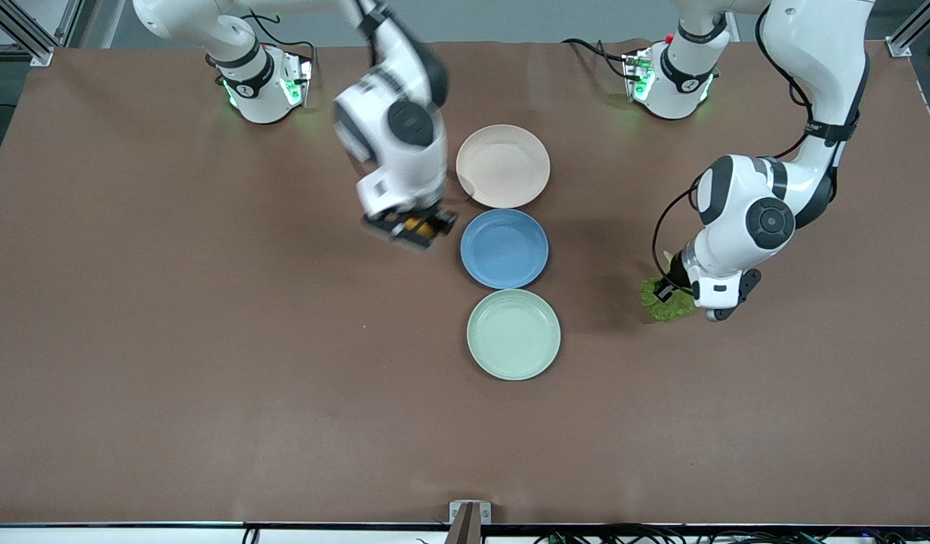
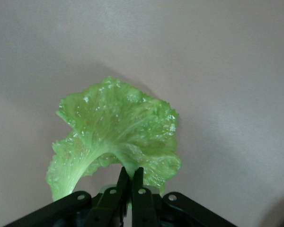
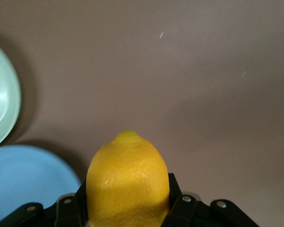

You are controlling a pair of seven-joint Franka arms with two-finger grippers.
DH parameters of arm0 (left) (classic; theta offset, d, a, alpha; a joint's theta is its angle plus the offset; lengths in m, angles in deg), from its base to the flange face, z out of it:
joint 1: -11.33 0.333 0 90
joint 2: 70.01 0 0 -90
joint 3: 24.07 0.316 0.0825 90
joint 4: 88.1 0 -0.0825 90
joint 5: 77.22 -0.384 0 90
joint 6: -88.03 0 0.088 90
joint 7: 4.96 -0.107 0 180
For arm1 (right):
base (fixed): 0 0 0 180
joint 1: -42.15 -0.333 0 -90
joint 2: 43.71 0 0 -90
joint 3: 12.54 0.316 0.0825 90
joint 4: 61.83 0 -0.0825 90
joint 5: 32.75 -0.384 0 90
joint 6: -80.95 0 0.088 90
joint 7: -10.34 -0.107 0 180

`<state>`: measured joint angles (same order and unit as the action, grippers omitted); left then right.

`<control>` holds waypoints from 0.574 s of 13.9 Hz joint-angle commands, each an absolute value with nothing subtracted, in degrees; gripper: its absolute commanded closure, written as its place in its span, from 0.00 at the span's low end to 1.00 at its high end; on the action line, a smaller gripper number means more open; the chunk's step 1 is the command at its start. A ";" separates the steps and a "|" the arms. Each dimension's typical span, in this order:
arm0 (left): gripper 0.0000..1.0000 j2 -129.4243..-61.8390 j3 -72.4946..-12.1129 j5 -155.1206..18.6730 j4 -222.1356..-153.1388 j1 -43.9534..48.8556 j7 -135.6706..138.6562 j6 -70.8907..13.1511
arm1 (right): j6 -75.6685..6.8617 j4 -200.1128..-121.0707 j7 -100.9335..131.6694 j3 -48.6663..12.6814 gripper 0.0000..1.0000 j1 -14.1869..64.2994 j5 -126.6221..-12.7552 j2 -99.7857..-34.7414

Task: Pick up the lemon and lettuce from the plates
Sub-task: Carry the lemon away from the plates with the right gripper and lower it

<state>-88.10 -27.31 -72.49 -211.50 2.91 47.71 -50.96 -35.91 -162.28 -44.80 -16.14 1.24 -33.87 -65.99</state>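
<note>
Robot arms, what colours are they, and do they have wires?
Both arms are glossy white with rounded shells and dark grey round caps at the joints. The left arm has a thin black cable looping beside it. Each base glows green. The left gripper and right gripper have black fingers with small silver screws.

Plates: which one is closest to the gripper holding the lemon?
The blue plate. The right gripper holds the lemon over bare table right beside its rim; the cream plate is a little farther off, and the green plate is farthest.
</note>
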 commanded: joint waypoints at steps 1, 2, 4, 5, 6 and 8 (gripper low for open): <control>0.96 -86.89 -27.41 -73.26 -215.18 3.59 45.76 -54.52 | -35.85 -167.02 -29.80 -14.92 1.00 9.43 -35.04 -62.97; 0.95 -86.89 -27.41 -73.26 -215.97 3.59 44.80 -55.22 | -35.77 -168.26 -24.78 -14.92 1.00 12.16 -35.04 -62.18; 0.94 -87.32 -27.41 -73.26 -216.51 4.29 44.35 -55.84 | -36.11 -171.85 -15.02 -15.00 1.00 16.99 -35.04 -59.98; 0.89 -87.41 -27.41 -73.26 -216.51 4.29 44.26 -55.93 | -36.29 -173.44 -10.71 -15.00 1.00 19.54 -35.04 -59.10; 0.69 -87.41 -27.41 -73.26 -216.51 4.38 43.91 -55.85 | -36.47 -174.85 -6.15 -15.09 1.00 22.18 -35.04 -58.48; 0.22 -87.15 -27.41 -73.26 -216.07 4.91 39.98 -55.85 | -39.35 -178.44 0.37 -15.00 1.00 25.79 -35.04 -56.99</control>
<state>-88.12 -27.30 -72.50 -215.69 4.13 43.09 -55.08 -36.28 -172.18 -5.56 -16.20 22.31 -34.18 -61.38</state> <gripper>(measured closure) 0.789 0.374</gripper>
